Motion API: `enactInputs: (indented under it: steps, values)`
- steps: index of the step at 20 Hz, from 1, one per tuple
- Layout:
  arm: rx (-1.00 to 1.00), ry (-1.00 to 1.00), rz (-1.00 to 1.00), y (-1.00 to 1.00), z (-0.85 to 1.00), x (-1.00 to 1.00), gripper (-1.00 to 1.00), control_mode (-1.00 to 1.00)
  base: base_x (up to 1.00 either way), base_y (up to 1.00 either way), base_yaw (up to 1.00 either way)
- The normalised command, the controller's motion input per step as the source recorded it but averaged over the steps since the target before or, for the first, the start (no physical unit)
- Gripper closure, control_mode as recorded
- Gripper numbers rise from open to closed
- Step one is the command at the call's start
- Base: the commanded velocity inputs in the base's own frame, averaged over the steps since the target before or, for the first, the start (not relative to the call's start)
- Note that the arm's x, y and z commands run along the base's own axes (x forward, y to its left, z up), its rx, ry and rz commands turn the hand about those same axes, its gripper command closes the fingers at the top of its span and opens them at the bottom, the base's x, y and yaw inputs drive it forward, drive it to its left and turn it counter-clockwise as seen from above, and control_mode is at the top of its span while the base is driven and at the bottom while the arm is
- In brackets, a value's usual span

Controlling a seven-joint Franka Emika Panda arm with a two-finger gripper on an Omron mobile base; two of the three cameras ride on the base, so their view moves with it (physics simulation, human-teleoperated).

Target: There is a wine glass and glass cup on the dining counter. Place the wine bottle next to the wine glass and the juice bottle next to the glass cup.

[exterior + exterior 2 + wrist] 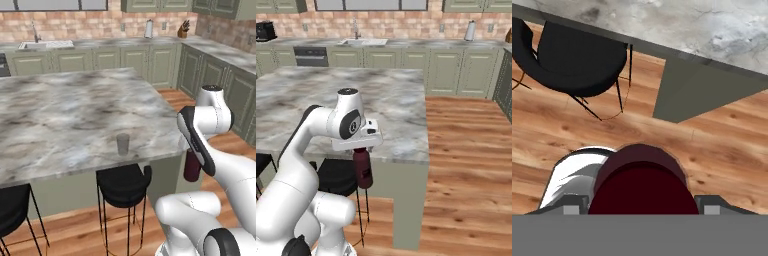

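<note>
My gripper is shut on the juice bottle, a stubby dark red bottle hanging upright under the hand. It is held off the near right corner of the dining counter, lower than the marble top and above the wooden floor. The left base view shows the juice bottle partly behind my forearm. In the hand view the juice bottle sits between the fingertips. The glass cup, a grey tumbler, stands near the counter's front edge, left of the bottle. The wine glass and the wine bottle are out of view.
A black stool stands under the counter's front edge just left of the bottle, and another stool is further left. Open wooden floor lies to the right. Wall counters with a sink run along the back.
</note>
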Motion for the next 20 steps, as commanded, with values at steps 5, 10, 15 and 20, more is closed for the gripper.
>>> enactInputs:
  steps: [5, 10, 15, 20]
  values:
    - [0.0, 0.0, 0.0, 0.0, 0.0, 0.0, 1.0, 1.0, 0.21, -0.31, 0.19]
    - [0.0, 0.0, 0.0, 0.0, 0.0, 0.0, 1.0, 1.0, 0.0, -0.03, 0.01]
    - [0.0, 0.0, 0.0, 0.0, 0.0, 0.0, 1.0, 1.0, 0.0, 0.0, 0.0]
    - [0.0, 0.0, 0.0, 0.0, 0.0, 0.0, 1.0, 1.0, 0.0, 0.0, 0.0]
